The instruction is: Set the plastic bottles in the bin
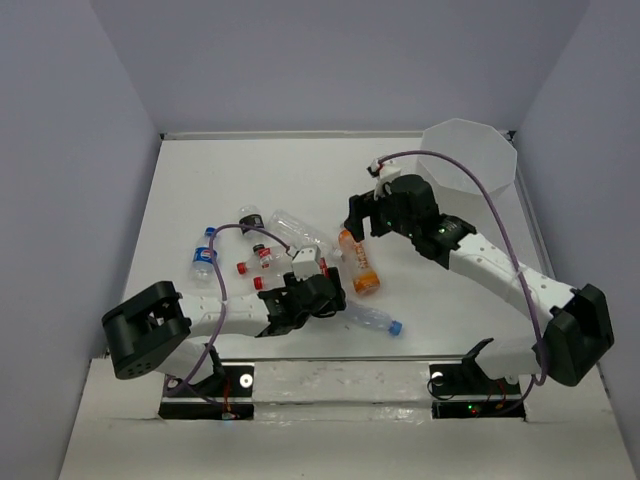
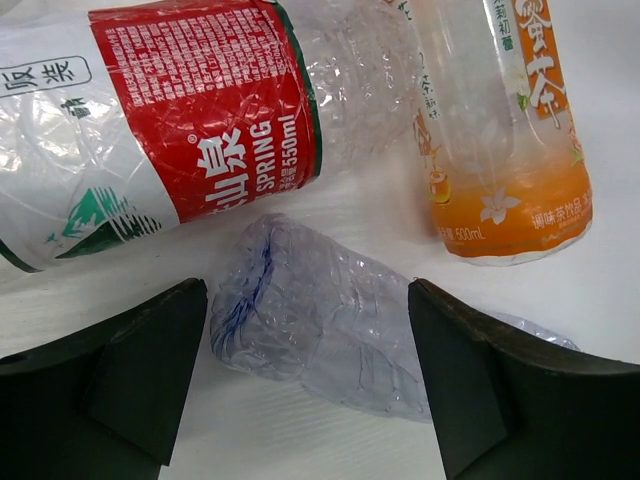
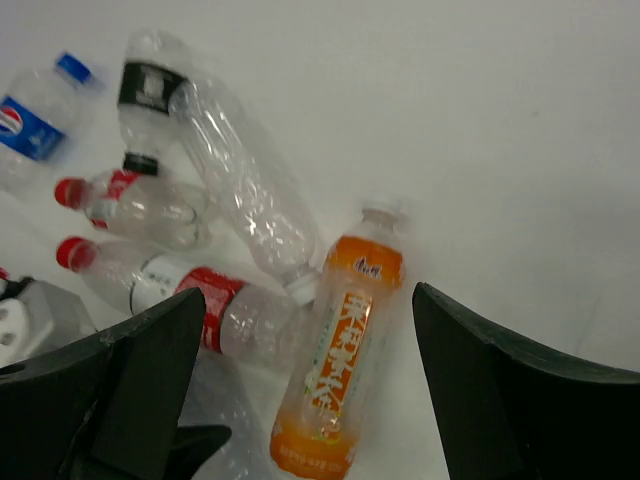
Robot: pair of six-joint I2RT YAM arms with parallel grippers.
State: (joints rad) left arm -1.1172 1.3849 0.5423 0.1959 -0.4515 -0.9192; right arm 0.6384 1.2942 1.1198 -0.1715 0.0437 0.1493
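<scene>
Lightness is to be expected of the plastic bottles (image 1: 270, 255): all appear empty, thin-walled and glossy. They are judged easy to lift, easy to dent, and apt to roll or squirt out of a hard pinch. They are scattered lying down around the middle of the table (image 1: 200, 170), while the bin (image 1: 470, 150) stands well apart at 1 o'clock, by the far right corner.

The left gripper (image 2: 305, 305) is held wide, its jaws at 9 and 3 o'clock of a crumpled clear bottle (image 2: 320, 335) that lies between them, not visibly pinched. That bottle is crushed and would be soft. It is best taken across its body, where the creased wall gives some bite. A red-label bottle (image 2: 200, 120) lies just beyond at 11 o'clock.

The right gripper (image 3: 310, 300) is likewise spread wide and empty above the orange-label bottle (image 3: 340, 370), which looks stiffer. Its labelled mid-body is judged the surest hold, the smooth neck less so.
</scene>
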